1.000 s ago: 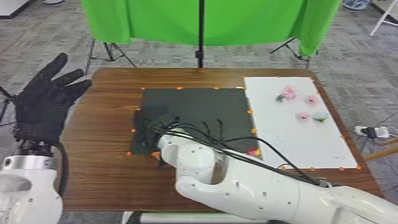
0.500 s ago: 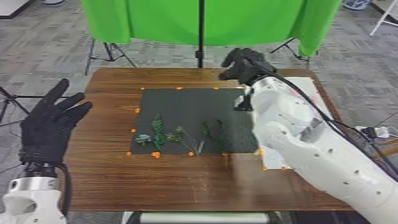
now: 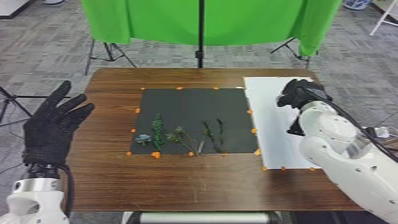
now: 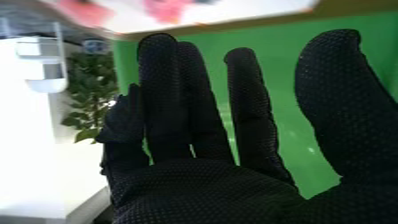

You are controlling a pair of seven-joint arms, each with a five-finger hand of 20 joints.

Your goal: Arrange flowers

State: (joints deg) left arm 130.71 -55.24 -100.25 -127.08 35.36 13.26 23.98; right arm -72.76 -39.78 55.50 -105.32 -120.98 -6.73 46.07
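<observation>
In the head view my right hand [image 3: 303,93] is over the upper part of the white board [image 3: 272,107], hiding the place where pink flowers lay. The right wrist view has my right hand [image 4: 195,192] with straight fingers and nothing held; pink flowers [image 4: 167,9] lie on white beyond it. My left hand [image 3: 46,131] is raised off the table's left side, fingers straight and empty. On the black mat [image 3: 191,107] lie a pale blue flower [image 3: 143,139], a green leafy stem [image 3: 158,131], a budded sprig [image 3: 180,137] and thin dark stems [image 3: 214,134].
The brown table [image 3: 169,185] has orange markers around the mat and board. A green cloth [image 3: 147,22] on stands hangs behind the table's far edge. My right arm spans the board's lower right corner.
My right hand has swung from over the mat, past the table's far side, and back down over the white board. The mat's stems have come into sight. My left hand has shifted slightly.
</observation>
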